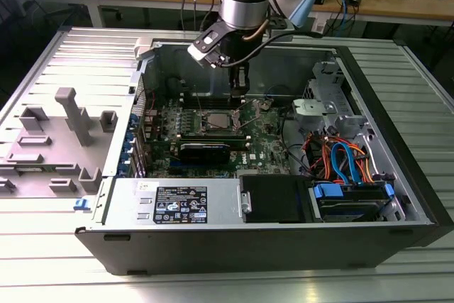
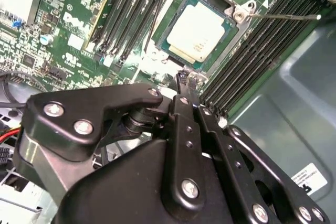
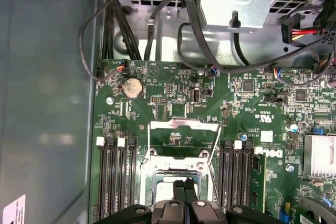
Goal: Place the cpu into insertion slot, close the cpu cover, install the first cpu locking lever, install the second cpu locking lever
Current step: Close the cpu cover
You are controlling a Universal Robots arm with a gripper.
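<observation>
The cpu (image 2: 199, 29), a square chip with a dull silvery top, lies flat inside the insertion slot (image 2: 234, 38) on the green motherboard (image 1: 266, 136). The cpu cover (image 3: 184, 124), a thin metal frame with a cut-out middle, stands raised off the slot on its right side in the exterior view. Two thin locking levers stick out beside the slot, unlatched. My gripper (image 2: 186, 78) hangs just above the slot's edge with its black fingers pressed together and nothing between them. In the exterior view the gripper (image 1: 240, 92) points down inside the open case, a little to the slot's (image 1: 216, 120) right.
Long black memory slots (image 2: 262, 51) flank the socket on both sides. A metal drive cage (image 1: 333, 108) and bundled cables (image 1: 340, 161) fill the case on the exterior view's right. The power supply (image 1: 177, 202) runs along the near wall. A grey fixture (image 1: 71, 115) sits outside the case.
</observation>
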